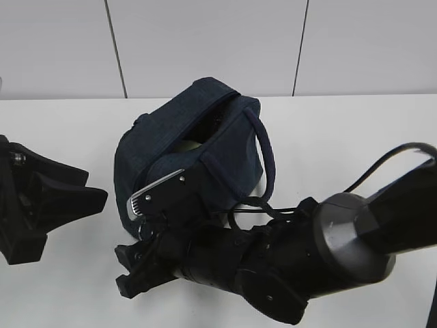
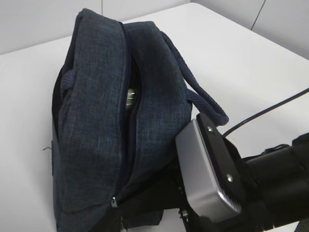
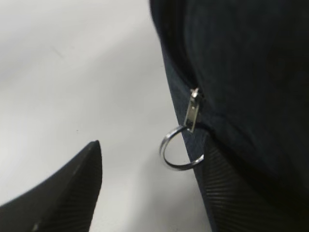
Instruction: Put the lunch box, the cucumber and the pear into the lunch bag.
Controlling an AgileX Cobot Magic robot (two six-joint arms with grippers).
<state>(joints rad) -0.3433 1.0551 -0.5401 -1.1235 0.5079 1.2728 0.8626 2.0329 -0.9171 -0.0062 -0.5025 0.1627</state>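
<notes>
Right gripper (image 3: 149, 188): jaws spread apart, holding nothing. One ribbed black finger (image 3: 63, 193) sits low on the left of the right wrist view; the other finger (image 3: 236, 193) lies against the bag's fabric on the right.
Ring pull (image 3: 181, 147): a metal ring hanging from the zipper slider (image 3: 192, 112), between the two fingers and close to the right-hand one. No pad closes on it.
Right arm (image 1: 287, 263): reaches in from the lower right of the exterior view, its wrist at the near end of the bag. A grey camera housing (image 2: 205, 169) rides on top of it, just beside the bag's wall.
Lunch bag (image 1: 194, 147): dark navy fabric, resting on the white table (image 1: 355, 137) near the centre, just beyond the right gripper. Its top zipper opening (image 2: 130, 96) gapes along part of its length.
Bag contents: something pale (image 1: 188, 145) shows through the gap. Whether it is the box lid or the lining cannot be told.
Handle (image 1: 265, 154): rope-like loop, draped down the bag's right side.
Left gripper (image 1: 65, 198): at the left edge of the exterior view, apart from the bag, well above the table. Its jaws are partly parted.
Cable (image 1: 382, 167): black, arching over the right arm.
</notes>
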